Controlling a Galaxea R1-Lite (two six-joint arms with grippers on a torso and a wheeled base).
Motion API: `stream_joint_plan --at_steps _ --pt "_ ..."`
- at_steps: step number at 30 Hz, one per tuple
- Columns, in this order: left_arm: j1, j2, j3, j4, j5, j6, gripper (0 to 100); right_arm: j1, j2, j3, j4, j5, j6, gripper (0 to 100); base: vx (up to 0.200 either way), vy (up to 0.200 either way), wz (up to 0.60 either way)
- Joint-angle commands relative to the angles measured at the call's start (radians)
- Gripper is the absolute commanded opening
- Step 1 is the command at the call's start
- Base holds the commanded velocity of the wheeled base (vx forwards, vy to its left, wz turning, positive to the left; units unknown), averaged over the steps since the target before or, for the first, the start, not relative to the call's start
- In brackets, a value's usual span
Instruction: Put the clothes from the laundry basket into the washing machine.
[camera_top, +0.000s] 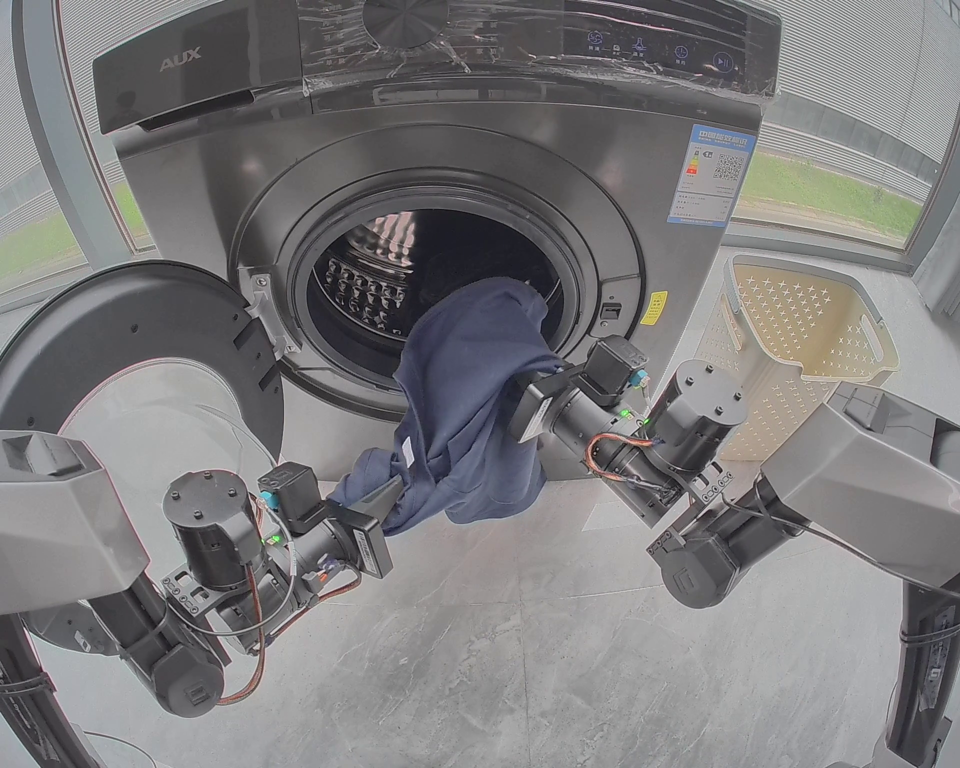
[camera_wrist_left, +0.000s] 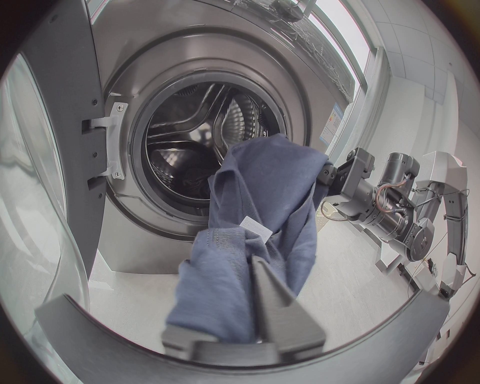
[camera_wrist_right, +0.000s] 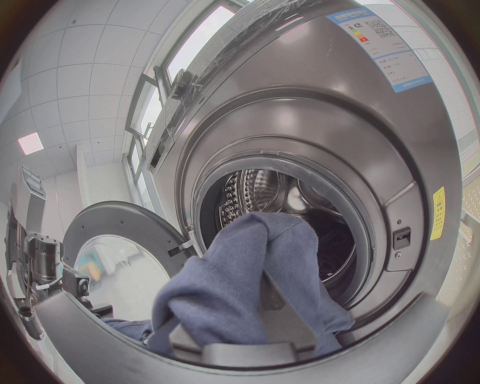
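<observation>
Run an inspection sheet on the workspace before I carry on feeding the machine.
Surface: pale marbled floor, bare in front of the machine.
Job's things: washing machine with its door swung open; blue garment draped over the opening's lower rim, most of it hanging outside; laundry basket on the floor at the machine's right.
Clutter: nothing seen.
Grippers: left gripper shut on the garment's lower end; right gripper shut on its upper side near the opening.
Cables: orange and black wires looped at both wrists, apart from the garment.
Surroundings: windows behind the machine.
</observation>
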Motion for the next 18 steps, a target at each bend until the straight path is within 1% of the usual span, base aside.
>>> stream_joint_plan --at_steps 1,5,8,10,11,12,15,18 --pt "0.000 0.027 -0.003 0.000 0.000 0.000 100 0.002 -0.009 -0.001 -0.001 0.001 0.000 0 0.000 0.000 0.00" --pt "-0.001 0.027 0.015 0.000 0.000 -0.005 100 -0.001 -0.008 -0.007 0.000 0.001 0.000 0 0.000 0.000 0.00" --pt "-0.013 0.018 0.093 0.000 0.000 0.000 100 -0.010 -0.002 -0.010 0.000 0.001 0.000 0 0.000 0.000 0.00" --pt "-0.013 0.018 0.093 0.000 0.000 0.000 100 -0.010 -0.002 -0.010 0.000 0.001 0.000 0 0.000 0.000 0.00" --pt "-0.040 0.010 0.139 0.000 0.000 0.003 100 -0.013 0.003 -0.015 0.000 -0.001 0.000 0 0.000 0.000 0.00" --pt "-0.044 0.009 0.150 0.000 0.000 0.004 100 -0.013 0.003 -0.018 0.000 -0.001 0.000 0 0.000 0.000 0.00" --pt "-0.059 0.009 0.172 -0.001 0.000 0.007 100 -0.013 0.004 -0.026 0.005 -0.001 0.000 0 0.000 0.000 0.00" --pt "-0.070 0.007 0.161 -0.001 -0.005 0.007 100 -0.004 0.006 -0.027 0.012 -0.001 -0.002 0 0.000 0.000 0.00"
